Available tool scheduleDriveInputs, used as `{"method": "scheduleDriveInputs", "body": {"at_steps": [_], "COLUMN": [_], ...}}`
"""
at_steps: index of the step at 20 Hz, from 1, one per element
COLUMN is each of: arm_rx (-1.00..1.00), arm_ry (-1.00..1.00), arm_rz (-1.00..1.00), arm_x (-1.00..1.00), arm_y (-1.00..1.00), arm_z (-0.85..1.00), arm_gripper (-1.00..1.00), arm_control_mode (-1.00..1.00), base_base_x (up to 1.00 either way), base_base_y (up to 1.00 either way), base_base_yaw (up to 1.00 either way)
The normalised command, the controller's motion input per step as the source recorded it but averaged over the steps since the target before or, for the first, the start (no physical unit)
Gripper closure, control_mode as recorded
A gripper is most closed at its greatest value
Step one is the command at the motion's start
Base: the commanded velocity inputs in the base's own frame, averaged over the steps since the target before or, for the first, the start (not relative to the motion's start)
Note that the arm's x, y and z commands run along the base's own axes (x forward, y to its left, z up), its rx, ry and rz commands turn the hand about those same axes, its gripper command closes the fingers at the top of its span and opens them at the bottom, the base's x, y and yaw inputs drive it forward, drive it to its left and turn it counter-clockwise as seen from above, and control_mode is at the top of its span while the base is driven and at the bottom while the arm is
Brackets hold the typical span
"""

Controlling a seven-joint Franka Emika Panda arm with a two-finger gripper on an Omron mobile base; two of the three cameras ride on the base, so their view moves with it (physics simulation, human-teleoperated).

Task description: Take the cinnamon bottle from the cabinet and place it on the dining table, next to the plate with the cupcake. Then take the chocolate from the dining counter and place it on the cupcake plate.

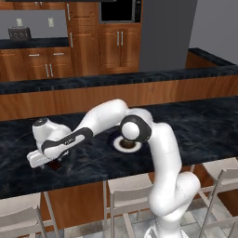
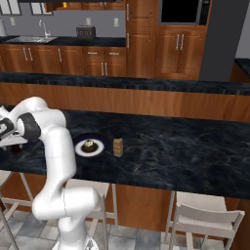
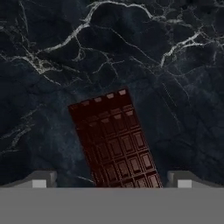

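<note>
Chocolate (image 3: 114, 141): flat dark reddish-brown segmented bar on the dining counter (image 3: 131, 52); pincer (image 3: 112, 179) wide open, empty.

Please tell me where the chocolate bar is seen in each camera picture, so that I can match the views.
Left base view: the chocolate lies at lower left on the dining counter, partly hidden under the gripper.
Right base view: a dark bit at the far left edge, by the hand, may be it; I cannot tell.
Hand view: lower centre, tilted, between the open fingertips.
Shared landmark: the black marbled countertop.
</note>
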Motion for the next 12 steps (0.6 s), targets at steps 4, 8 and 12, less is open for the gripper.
{"method": "scheduleDriveInputs", "body": {"at_steps": [4, 8, 12], "arm_rx": [0.0, 0.0, 0.0], "arm_ry": [0.27, 0.11, 0.02], "arm_rz": [-0.01, 0.0, 0.0], "arm_x": [0.26, 0.2, 0.15], "arm_y": [0.01, -0.02, -0.01], "arm_z": [0.0, -0.03, -0.12], "arm_gripper": [-1.0, -1.0, -1.0], "arm_control_mode": [-1.0, -1.0, -1.0], "base_base_x": [0.0, 0.0, 0.0], "base_base_y": [0.0, 0.0, 0.0], "base_base_yaw": [0.0, 0.0, 0.0]}}
